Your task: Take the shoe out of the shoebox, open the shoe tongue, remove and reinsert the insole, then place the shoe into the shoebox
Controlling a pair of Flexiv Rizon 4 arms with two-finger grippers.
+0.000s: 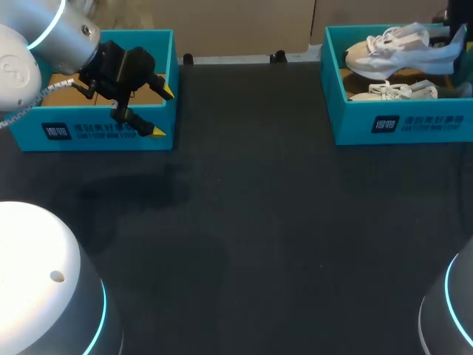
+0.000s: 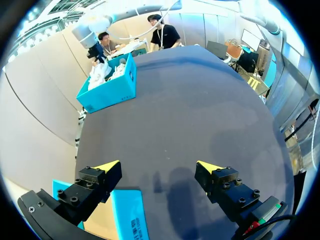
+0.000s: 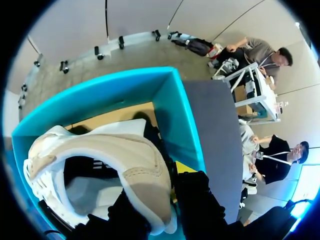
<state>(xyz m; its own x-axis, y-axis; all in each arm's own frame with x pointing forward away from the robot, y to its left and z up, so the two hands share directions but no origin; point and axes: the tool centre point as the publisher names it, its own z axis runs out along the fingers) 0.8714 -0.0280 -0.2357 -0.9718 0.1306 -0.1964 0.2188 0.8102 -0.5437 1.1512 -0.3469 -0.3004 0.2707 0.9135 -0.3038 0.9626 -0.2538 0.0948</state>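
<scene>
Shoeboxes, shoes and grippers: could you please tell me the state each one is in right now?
left shoebox: open, no shoe visible inside.
right shoebox: open, holding two shoes.
upper shoe: tilted inside the right shoebox, gripped.
lower shoe: lying on the box floor, untouched.
left gripper: open, empty, above the left shoebox's front wall.
right gripper: shut on the upper shoe's heel.

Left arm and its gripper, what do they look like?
The left arm is smooth silver-white with a glowing cyan ring at a joint. A white speckled cable runs to the left gripper, black and blocky with visible screw heads, its two fingers ending in yellow wedge tips.
</scene>
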